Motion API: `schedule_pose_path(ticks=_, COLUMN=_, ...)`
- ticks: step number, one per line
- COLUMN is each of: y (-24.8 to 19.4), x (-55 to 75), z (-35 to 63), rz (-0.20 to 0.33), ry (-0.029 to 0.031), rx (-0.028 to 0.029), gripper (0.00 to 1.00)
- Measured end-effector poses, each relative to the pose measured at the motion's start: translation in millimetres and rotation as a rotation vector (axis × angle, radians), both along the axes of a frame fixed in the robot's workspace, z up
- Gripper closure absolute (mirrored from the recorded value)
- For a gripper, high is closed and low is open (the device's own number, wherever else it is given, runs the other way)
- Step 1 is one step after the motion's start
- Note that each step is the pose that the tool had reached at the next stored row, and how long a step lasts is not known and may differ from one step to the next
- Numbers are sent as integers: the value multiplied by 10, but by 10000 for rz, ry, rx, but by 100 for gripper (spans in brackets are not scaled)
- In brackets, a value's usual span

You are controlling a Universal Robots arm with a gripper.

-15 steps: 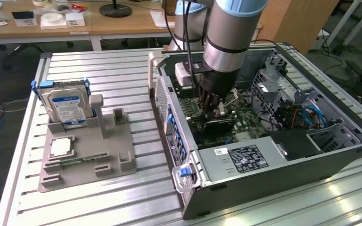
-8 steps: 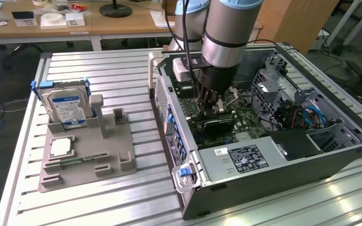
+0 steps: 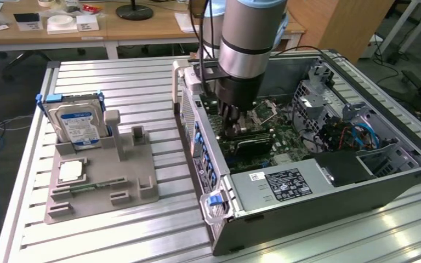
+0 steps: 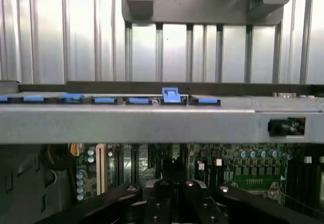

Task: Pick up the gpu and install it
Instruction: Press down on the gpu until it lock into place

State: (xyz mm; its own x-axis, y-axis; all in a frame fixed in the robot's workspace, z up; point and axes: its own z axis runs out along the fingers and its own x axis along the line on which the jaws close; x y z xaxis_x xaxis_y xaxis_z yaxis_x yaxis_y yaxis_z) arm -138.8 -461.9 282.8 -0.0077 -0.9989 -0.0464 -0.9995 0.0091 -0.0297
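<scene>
At the near edge of the ribbed aluminium slat table lies an open dark grey metal computer case on its side, its interior facing up. Its near end carries a silver power supply box with a black-and-white label and a small blue plastic latch at the corner.

Further in, the green motherboard covers the case floor, with blue cables toward the exterior view's right wall. The black gripper of the silver-and-grey robot arm reaches down into the case over the motherboard's slot area. Its fingers are pressed together, as the wrist view shows them meeting side by side. Just below the gripper a dark flat card, the gpu, lies low along the board near the case's slotted rear wall; whether the fingers grip it I cannot tell. In the wrist view the grey case wall with a row of blue slot clips runs across beyond the fingers.

Toward the table's edge on the exterior view's left stands a grey plastic parts holder. A small square silvery CPU chip lies flat in its recess, and behind it a silver hard drive with a blue-white label stands upright in a blue-framed slot.

Beyond the table stands a wooden desk with white boxes on it.
</scene>
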Motion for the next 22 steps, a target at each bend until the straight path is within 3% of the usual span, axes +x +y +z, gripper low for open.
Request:
schedule_pose_path(ticks=6, y=-102, x=-68, z=-4, rz=1, ry=0, rx=-4, gripper=89)
schedule_pose_path(ticks=14, y=-204, x=-184, z=-22, rz=4, ry=-1, rx=-17, gripper=89)
schedule_pose_path(ticks=18, y=-204, x=-203, z=-30, rz=3, ry=3, rx=-23, gripper=89)
schedule_pose_path(ticks=22, y=-175, x=-222, z=-35, rz=3, ry=5, rx=-24, gripper=89)
